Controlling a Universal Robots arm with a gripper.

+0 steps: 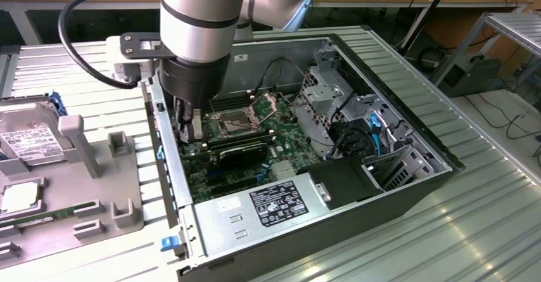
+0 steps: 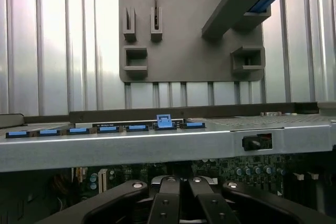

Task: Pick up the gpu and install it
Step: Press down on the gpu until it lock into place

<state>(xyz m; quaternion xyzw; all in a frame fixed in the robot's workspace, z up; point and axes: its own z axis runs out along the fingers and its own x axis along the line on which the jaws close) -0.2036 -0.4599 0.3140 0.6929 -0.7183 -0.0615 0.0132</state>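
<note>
The arm reached down into the open PC case point(image 1: 397, 123), w/ the pincer point(image 1: 187, 122) low over the motherboard point(image 1: 253, 136), near the case wall on the exterior view's left. In the wrist view the pincer point(image 2: 181, 192) showed its two black fingers point(image 2: 167, 203) pressed together, no gap between them, nothing visibly pinched.

The gpu point(image 1: 241, 150) appeared to sit inside the case already: a dark flat card lying across the board, just below the CPU socket point(image 1: 232, 125) and just beside the pincer's tips. Can't tell whether the pincer touched its edge or hung just above it. Whether the card was fully seated in its slot couldn't be made out either.

Outside the case, on the counter point(image 1: 473, 231), the grey parts tray point(image 1: 101, 193) held the hard drive point(image 1: 30, 139) w/ white label and a narrow green memory stick point(image 1: 38, 218). In the wrist view the tray point(image 2: 189, 40) showed beyond the case wall point(image 2: 157, 148), w/ its near holders bare.

Judgement: pick-up looked done, card brought into the case and placed over its slot. The task looked late on, w/ pressing home or confirming the seat as what remained, as far as could be seen.
</note>
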